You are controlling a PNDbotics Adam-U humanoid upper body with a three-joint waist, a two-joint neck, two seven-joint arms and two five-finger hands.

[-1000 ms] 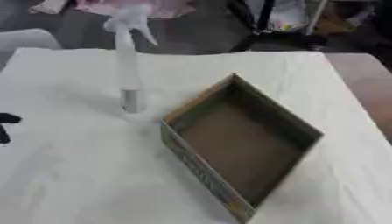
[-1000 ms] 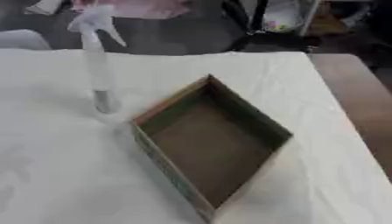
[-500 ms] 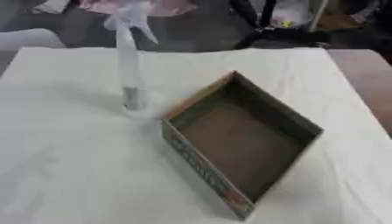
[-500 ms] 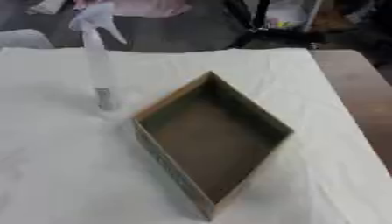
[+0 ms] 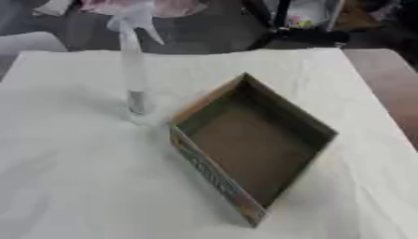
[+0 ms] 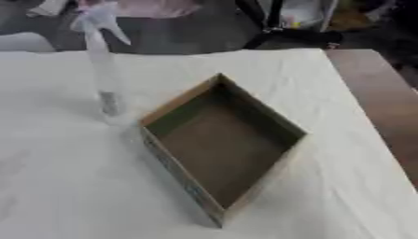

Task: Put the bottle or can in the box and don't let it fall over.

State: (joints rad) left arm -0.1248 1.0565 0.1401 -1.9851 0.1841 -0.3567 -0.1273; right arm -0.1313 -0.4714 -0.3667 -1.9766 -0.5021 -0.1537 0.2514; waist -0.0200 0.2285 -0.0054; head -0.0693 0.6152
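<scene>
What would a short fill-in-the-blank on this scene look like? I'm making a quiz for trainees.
1. The spray bottle stands ____ on the white cloth.
2. The bottle is on the robot's ____ side of the box.
3. The inside of the box is ____.
4. The number of robot hands in view is ____.

Missing words: upright; left; empty; zero

Test bench in a lab or workshop, not a home. White cloth spread over a brown table; dark floor beyond, cluttered with black stand legs, a white bag and pink fabric. Staged props only: bottle, box.
</scene>
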